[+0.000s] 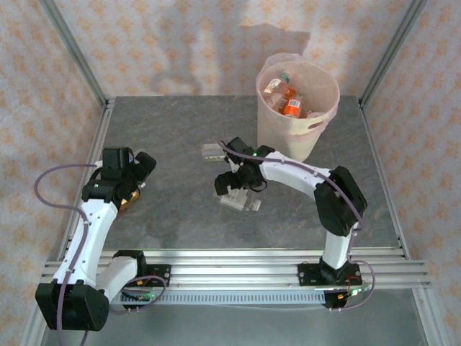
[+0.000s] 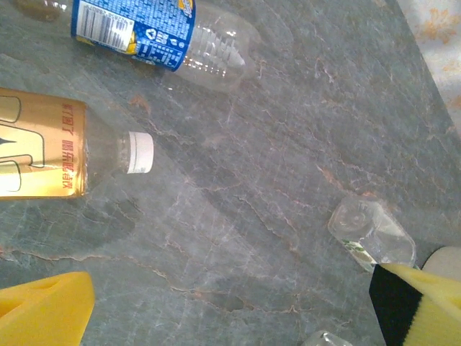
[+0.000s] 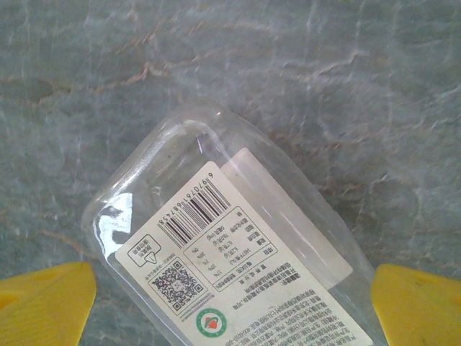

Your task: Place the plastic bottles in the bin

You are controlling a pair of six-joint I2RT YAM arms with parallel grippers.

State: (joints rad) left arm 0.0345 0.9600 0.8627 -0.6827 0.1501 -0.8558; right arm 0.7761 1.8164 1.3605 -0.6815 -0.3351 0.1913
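Observation:
A clear plastic bottle (image 3: 216,267) with a white barcode label lies on the grey table, between the yellow fingers (image 3: 43,306) of my open right gripper (image 3: 230,306). From above, that gripper (image 1: 232,184) hovers over this bottle (image 1: 243,202). My left gripper (image 2: 230,299) is open over bare table, nothing between its fingers (image 2: 43,313). Ahead of it lie an orange-labelled bottle (image 2: 50,151) with a white cap, a blue-labelled bottle (image 2: 144,29) and a clear bottle (image 2: 371,234). The cream bin (image 1: 268,122) stands at the back right with several bottles inside, one orange-labelled (image 1: 292,106).
Another clear bottle (image 1: 213,151) lies mid-table, left of the bin. Patterned walls and metal frame posts enclose the table on three sides. An aluminium rail (image 1: 230,263) carrying the arm bases runs along the near edge.

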